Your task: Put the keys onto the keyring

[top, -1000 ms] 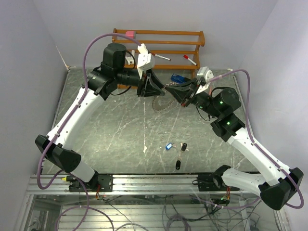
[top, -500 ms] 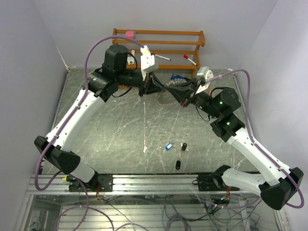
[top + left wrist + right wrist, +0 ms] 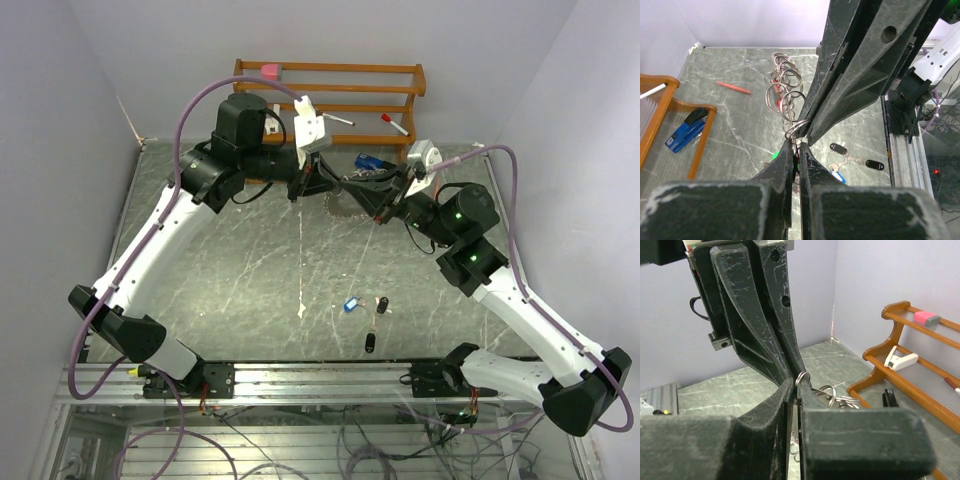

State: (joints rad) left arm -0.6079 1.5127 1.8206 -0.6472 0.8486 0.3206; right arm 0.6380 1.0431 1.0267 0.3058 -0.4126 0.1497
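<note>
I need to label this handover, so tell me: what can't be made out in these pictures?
- Top view: the keyring is mostly covered by the left gripper and right gripper; no tag shows.
- Left wrist view: a green bit, perhaps a key, is only a sliver behind the shut jaws.
- Top view: the loose keys are too small to show their blades; the right wrist view leaves them out of frame.

The table [image 3: 250, 270] is grey-green, veined white; the rack [image 3: 340, 70] is orange-brown. The keyring [image 3: 335, 210] is silvery; the keys [image 3: 383, 304] have blue and black heads.
</note>
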